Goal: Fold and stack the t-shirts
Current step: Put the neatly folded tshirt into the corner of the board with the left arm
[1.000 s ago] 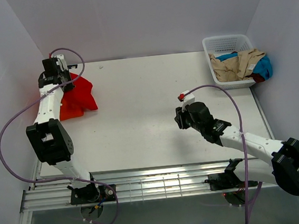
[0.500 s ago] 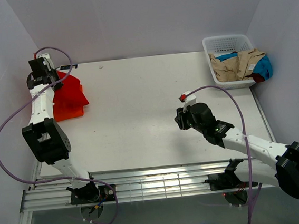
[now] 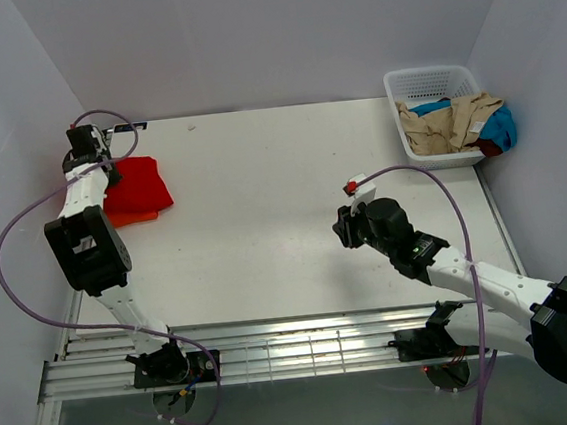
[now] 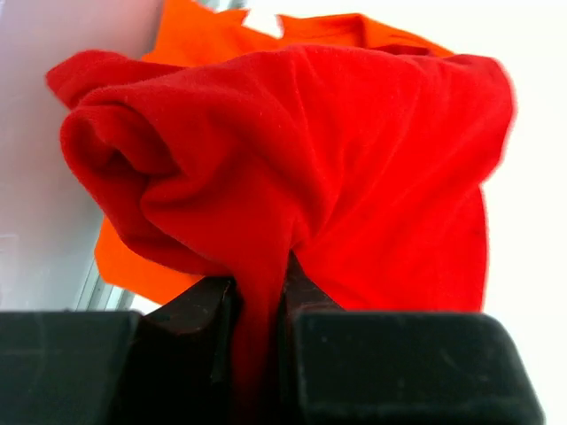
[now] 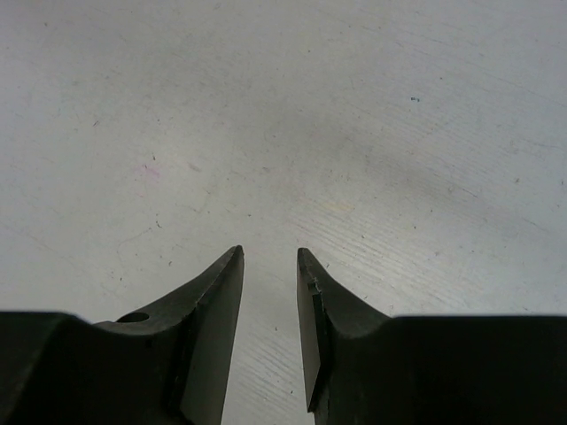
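Since a second ago the left arm has moved lower and a little to the left. The red t-shirt [image 3: 138, 181] has gone from a bunched lump to a flatter pile. It now lies on top of the orange t-shirt [image 3: 128, 216], at the far left of the bench [image 3: 260, 175].

The left pincer [image 4: 260, 292] is clenched on a fold of red cloth. The right pincer [image 5: 270, 292] hangs over the bare middle of the bench, a bit to the right. Its fingers are a little apart and hold nothing.

I think the job now is to set the red shirt down neatly. The red cloth looks puffy near the pincer, so it should be laid low and flat first. The edges should sit over the orange shirt. Then the pincer should let go and lift straight up, so it does not drag the stack.

The bench is white and flat, with tiny specks and scratches. Pale walls stand on three sides. A white basket [image 3: 430, 80] sits at the far right corner, holding more clothes [image 3: 456, 124], tan and blue.
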